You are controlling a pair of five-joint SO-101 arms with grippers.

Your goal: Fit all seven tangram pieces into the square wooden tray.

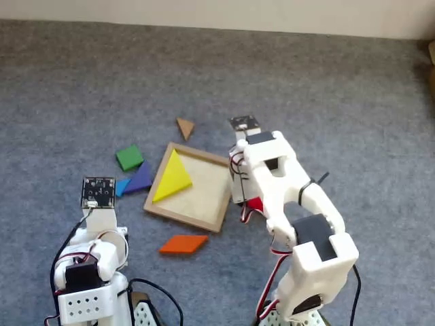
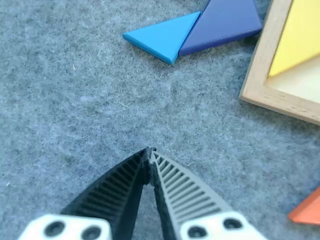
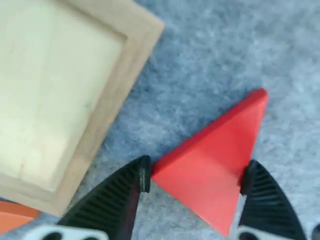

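The square wooden tray lies mid-table with a yellow triangle inside it. Just off the tray's right edge, a red triangle rests on the carpet, and my right gripper is closing around it, one finger on each side. The tray's corner is close beside it. To the left of the tray, my left gripper hovers shut and empty over the carpet. Just ahead of it lie a light blue triangle and an indigo triangle.
A green square sits left of the tray and a brown triangle beyond its far corner. An orange parallelogram lies in front of the tray. The right arm hangs over the tray's right edge.
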